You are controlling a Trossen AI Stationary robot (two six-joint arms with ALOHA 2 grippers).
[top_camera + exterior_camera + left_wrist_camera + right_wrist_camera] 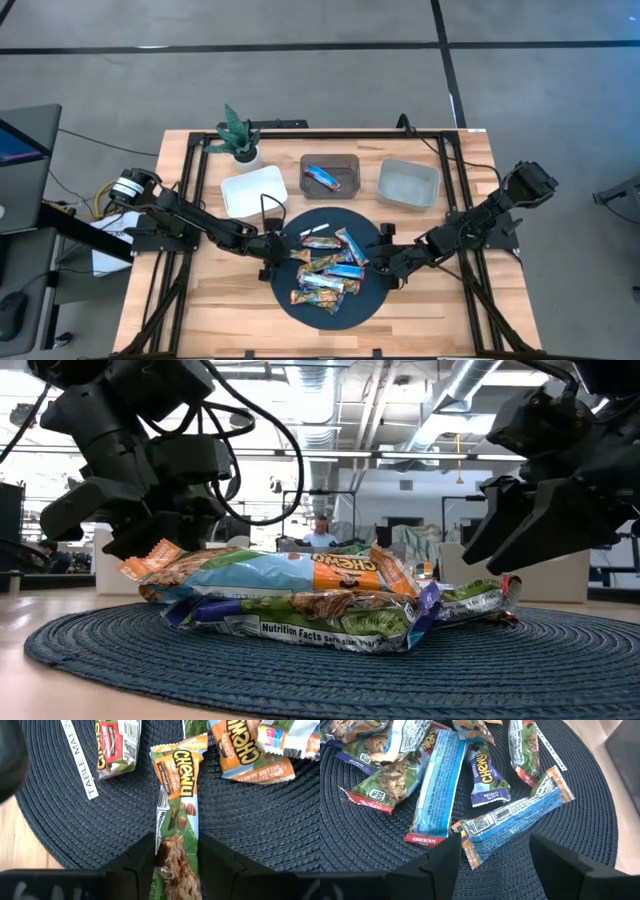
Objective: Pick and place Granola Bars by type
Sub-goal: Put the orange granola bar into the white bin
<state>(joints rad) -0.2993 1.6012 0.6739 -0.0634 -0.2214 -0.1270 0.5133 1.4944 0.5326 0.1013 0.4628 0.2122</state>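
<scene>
Granola bars (pixel 330 270) sit piled on the round dark mat (pixel 290 305). Left gripper (pixel 175 865) has its fingers clamped around an orange-green bar (pixel 176 815); right gripper (pixel 492 852) hovers spread wide over a blue bar (pixel 515 822).

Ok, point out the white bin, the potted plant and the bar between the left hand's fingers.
white bin (pixel 250 192), high view, inside floor.
potted plant (pixel 238 133), high view, leaves.
Chewy bar (pixel 177 795), left wrist view, wrapper's middle.
</scene>
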